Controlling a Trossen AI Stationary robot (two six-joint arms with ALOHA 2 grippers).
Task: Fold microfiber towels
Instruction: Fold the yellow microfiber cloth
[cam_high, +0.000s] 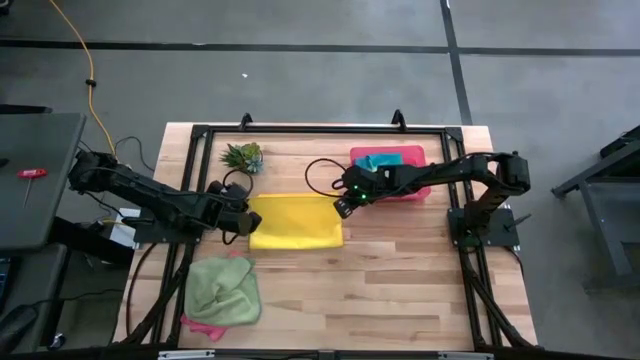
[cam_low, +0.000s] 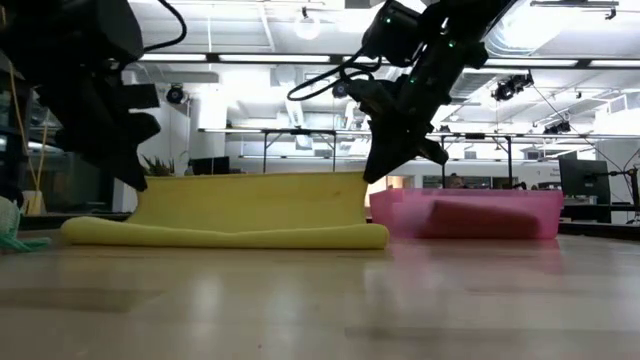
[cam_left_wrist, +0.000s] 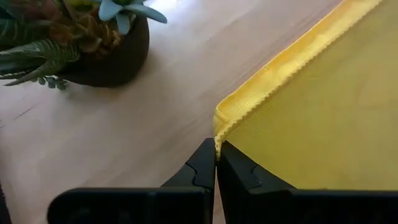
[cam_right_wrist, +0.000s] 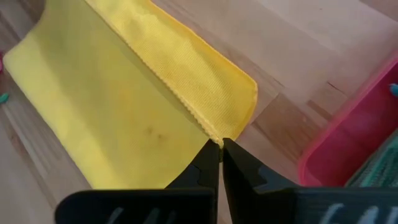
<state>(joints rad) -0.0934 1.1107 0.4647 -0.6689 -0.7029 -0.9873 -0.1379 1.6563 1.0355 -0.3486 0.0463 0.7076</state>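
The yellow microfiber towel (cam_high: 295, 222) is at the table's middle. Its rounded near fold (cam_low: 225, 236) rests on the wood, and a sheet of it (cam_low: 250, 200) stands up between my two grippers. My left gripper (cam_left_wrist: 216, 158) is shut on the sheet's left top corner, and my right gripper (cam_right_wrist: 221, 152) is shut on its right top corner. A teal towel (cam_high: 380, 161) lies in the pink tray (cam_high: 418, 152). A light green towel lies heaped on a pink one (cam_high: 205, 327) at the near left. My left gripper pinches the towel's left top corner (cam_left_wrist: 219, 127) between its two fingertips, slanting down from the table's left. The corner is lifted clear, and the hem runs off taut toward the other gripper. My right gripper pinches the towel's right top corner (cam_right_wrist: 219, 138) at its fingertips, slanting down from the table's right. The corner is lifted off the table; a narrow band of cloth (cam_right_wrist: 205, 74) is turned over along the hem beside it.
A small potted plant (cam_high: 243, 156) stands at the far left, close behind my left gripper. The pink tray stands just right of the towel, behind my right arm. Bare wood lies near and right of the yellow towel.
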